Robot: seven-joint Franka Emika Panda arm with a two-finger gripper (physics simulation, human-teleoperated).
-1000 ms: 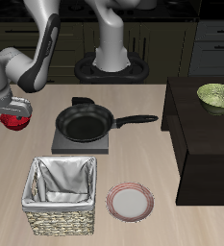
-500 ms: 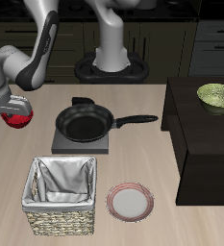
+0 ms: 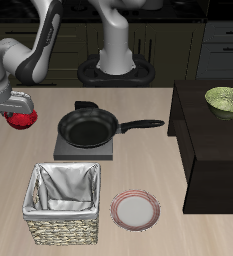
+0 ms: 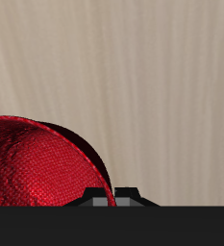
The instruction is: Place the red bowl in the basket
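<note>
The red bowl (image 3: 23, 121) hangs from my gripper (image 3: 19, 113), lifted off the table beside the frying pan. The gripper is shut on the bowl's rim. In the wrist view the red bowl (image 4: 37, 163) fills the lower left of the frame, with bare table under it. The basket (image 3: 62, 204), woven wicker with a grey-white cloth lining, stands near the table's front edge, in front of the pan and well below the bowl in the exterior view. Its inside is empty.
A black frying pan (image 3: 87, 128) sits on a dark burner plate (image 3: 85, 148). A pink-rimmed plate (image 3: 135, 210) lies beside the basket. A green patterned bowl (image 3: 226, 99) sits on a dark raised cabinet (image 3: 213, 140).
My gripper has risen with the red bowl in it, lifting it higher above the table. Nothing else has moved.
</note>
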